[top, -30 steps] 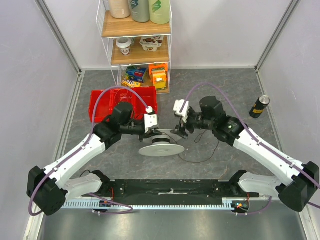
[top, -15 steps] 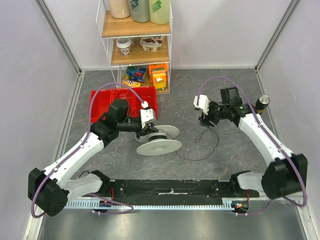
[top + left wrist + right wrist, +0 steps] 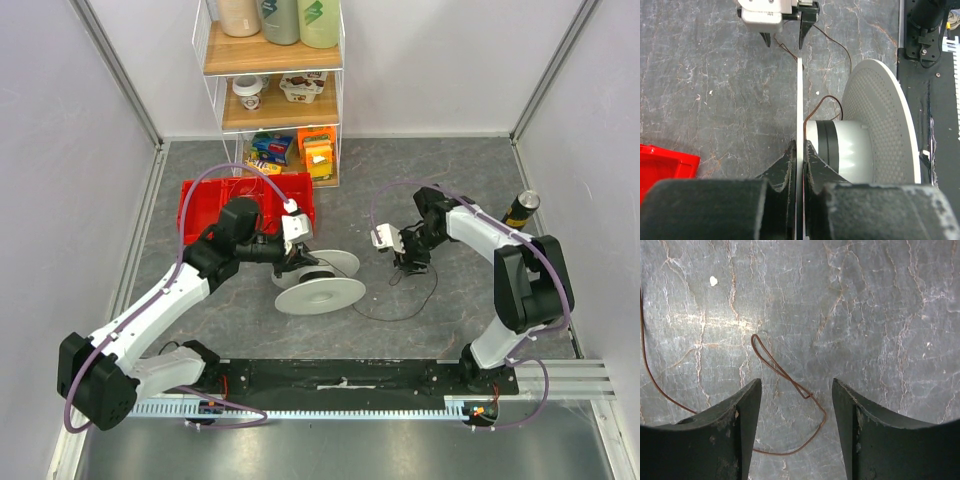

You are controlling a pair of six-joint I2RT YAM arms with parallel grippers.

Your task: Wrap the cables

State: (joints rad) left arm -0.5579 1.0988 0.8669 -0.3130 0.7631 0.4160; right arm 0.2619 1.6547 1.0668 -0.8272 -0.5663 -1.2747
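Note:
The cable is a hair-thin brown wire [image 3: 425,308] lying in a loose curve on the grey floor right of the spool. Its looped end [image 3: 781,371] lies under my right gripper [image 3: 796,382], which is open, points down and hovers just above it without touching it. The translucent-white spool [image 3: 320,285] lies on its side. My left gripper [image 3: 800,146] is shut on the thin edge of its far flange. A short stretch of wire [image 3: 826,102] rises from the hub [image 3: 840,150]. My right gripper also shows at the top of the left wrist view [image 3: 785,37].
A red bin [image 3: 245,195] sits behind the left arm. A wire shelf rack [image 3: 270,100] with bottles and snacks stands at the back. A dark can [image 3: 520,212] stands by the right wall. The black base rail [image 3: 350,375] runs along the near edge.
My right arm swung away from the spool toward the right, then folded back and came down over the wire's looped end. My left gripper kept its hold on the spool, shifting it slightly.

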